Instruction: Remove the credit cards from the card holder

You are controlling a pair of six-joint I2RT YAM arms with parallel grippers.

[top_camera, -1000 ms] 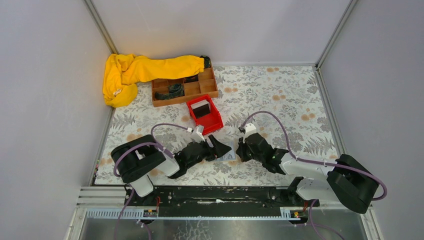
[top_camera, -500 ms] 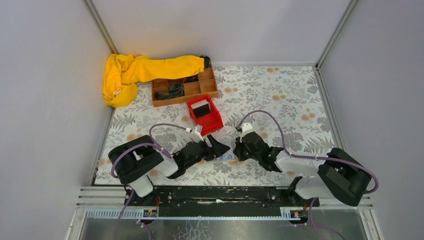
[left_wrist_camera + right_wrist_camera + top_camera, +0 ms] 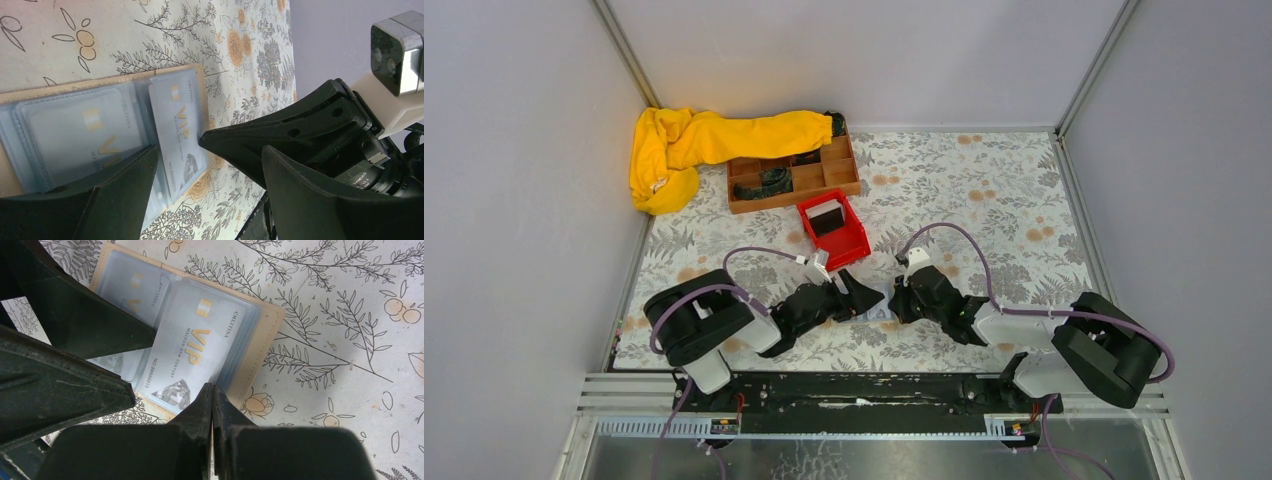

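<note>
The card holder (image 3: pixel 876 308) lies open and flat between my two grippers, its tan edge (image 3: pixel 270 325) showing round clear sleeves. A grey VIP credit card (image 3: pixel 185 355) sticks out of the right sleeve at a slant, and it also shows in the left wrist view (image 3: pixel 177 125). A second credit card (image 3: pixel 85 130) sits inside the left sleeve. My right gripper (image 3: pixel 212 387) is shut, with its tip touching that slanted card's edge. My left gripper (image 3: pixel 207 165) is open, and one finger (image 3: pixel 90 325) rests over the holder's left half.
A red bin (image 3: pixel 844 245) with a dark item inside stands just behind the holder. A brown wooden compartment tray (image 3: pixel 792 178) and a yellow cloth (image 3: pixel 694 145) lie at the back left. Grey walls close in both sides.
My right gripper has moved left up to the holder's right edge. My left gripper has shifted slightly and stays over the holder.
</note>
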